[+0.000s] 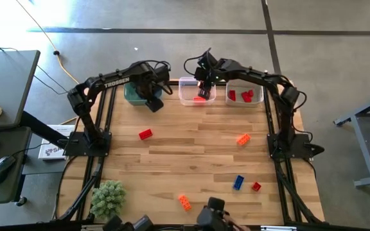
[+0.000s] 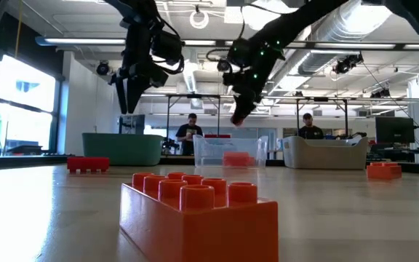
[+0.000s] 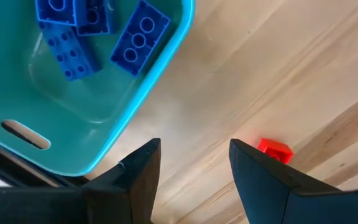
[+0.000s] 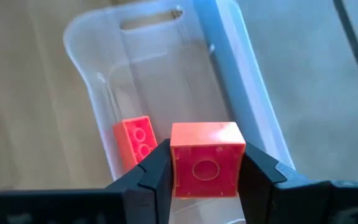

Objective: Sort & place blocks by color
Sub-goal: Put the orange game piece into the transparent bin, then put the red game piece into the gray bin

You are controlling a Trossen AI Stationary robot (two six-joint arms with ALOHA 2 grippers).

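Right wrist view: the right gripper (image 4: 206,180) clamps an orange brick (image 4: 206,158) between its fingers, poised directly above the clear bin (image 4: 229,62), where a second orange brick (image 4: 134,140) already lies just below and to one side. The step in hand appears to be the drop; the next move likely calls for parting the fingers over the bin. The left gripper (image 3: 194,165) hangs open and empty beside the teal bin (image 3: 135,112) of blue bricks (image 3: 138,38).
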